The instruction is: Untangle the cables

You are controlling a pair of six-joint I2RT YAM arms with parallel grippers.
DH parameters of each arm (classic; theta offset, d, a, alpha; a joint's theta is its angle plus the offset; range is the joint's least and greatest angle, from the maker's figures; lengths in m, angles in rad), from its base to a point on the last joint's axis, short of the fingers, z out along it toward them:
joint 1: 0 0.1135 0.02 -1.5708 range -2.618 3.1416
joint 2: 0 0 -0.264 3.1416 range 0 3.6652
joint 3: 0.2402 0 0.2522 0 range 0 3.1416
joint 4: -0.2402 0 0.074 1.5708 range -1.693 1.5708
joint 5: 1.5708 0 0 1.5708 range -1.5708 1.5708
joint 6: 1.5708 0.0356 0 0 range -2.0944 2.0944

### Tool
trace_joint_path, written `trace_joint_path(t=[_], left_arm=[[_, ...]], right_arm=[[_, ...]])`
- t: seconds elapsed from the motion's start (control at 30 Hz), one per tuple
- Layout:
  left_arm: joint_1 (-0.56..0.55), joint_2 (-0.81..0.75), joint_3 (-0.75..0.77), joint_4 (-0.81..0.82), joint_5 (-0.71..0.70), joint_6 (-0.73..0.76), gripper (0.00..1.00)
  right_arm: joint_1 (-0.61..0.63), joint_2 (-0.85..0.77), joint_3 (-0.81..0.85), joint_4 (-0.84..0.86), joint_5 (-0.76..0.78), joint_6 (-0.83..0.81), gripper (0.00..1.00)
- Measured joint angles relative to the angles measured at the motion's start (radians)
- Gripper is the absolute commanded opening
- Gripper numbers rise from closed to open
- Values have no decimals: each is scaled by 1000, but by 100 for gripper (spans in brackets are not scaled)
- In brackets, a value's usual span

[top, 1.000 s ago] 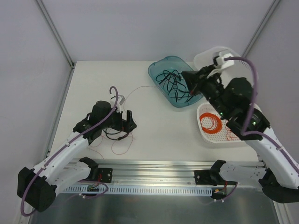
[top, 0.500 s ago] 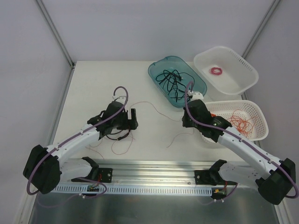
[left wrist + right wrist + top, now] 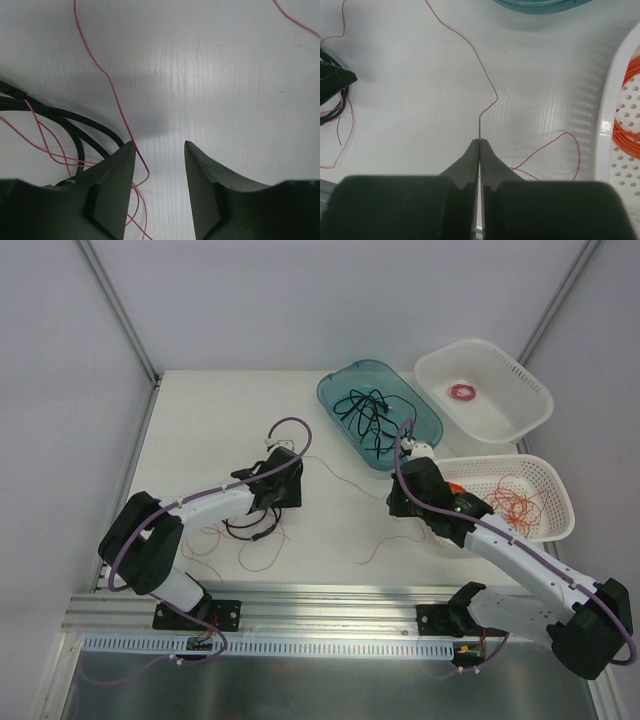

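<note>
The cables lie as a loose tangle (image 3: 250, 528) of thin red wires and a black cord on the table's left half. My left gripper (image 3: 280, 498) hovers at the tangle's far edge, open. In the left wrist view its jaws (image 3: 160, 145) stand apart, with one red wire (image 3: 112, 85) running down along the inside of the left finger and the black cord (image 3: 75, 127) just left of it. My right gripper (image 3: 398, 505) is shut on a red wire (image 3: 480, 65) at its fingertips (image 3: 479, 141). That wire stretches across the table toward the tangle.
A teal tray (image 3: 335, 405) holding black cables stands at the back centre. Behind right is a white basket (image 3: 530, 405) with a pink ring coil (image 3: 462, 392). A perforated white basket (image 3: 560, 515) with an orange coil (image 3: 515, 502) sits right beside my right arm.
My left gripper has moved right and farther along the tangle, and its jaws have narrowed. The right arm came down from the trays to above the table a second ago and is still moving slowly.
</note>
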Motion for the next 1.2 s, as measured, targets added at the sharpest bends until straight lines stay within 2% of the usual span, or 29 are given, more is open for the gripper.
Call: trace_joint_path(t=[0.1, 0.13, 0.33, 0.47, 0.6, 0.7, 0.83, 1.03, 1.2], left_arm=[[-5, 63, 14, -2, -31, -13, 17], [-12, 76, 18, -2, -44, -13, 1], [-90, 67, 100, -43, -131, 39, 0], [-158, 18, 259, -77, -170, 106, 0], [-216, -39, 488, -94, -182, 176, 0], [-242, -84, 628, -101, -180, 211, 0], [-247, -133, 743, -100, -180, 239, 0], [-247, -183, 782, -104, -193, 267, 0], [-247, -187, 710, -105, -142, 230, 0]], right_arm=[[0, 0, -14, 9, -15, 2, 1], [0, -2, -18, 11, -19, 2, 1], [-3, -37, -22, 14, -26, 2, 1], [-4, -73, -22, 13, -26, -1, 1], [-4, -105, -22, 11, -27, -3, 1], [-4, -142, -22, 9, -35, -7, 1], [-4, -204, -22, 8, -46, -21, 1], [-4, -280, -22, 7, -47, -38, 1], [-5, -317, -23, 1, -27, -42, 1]])
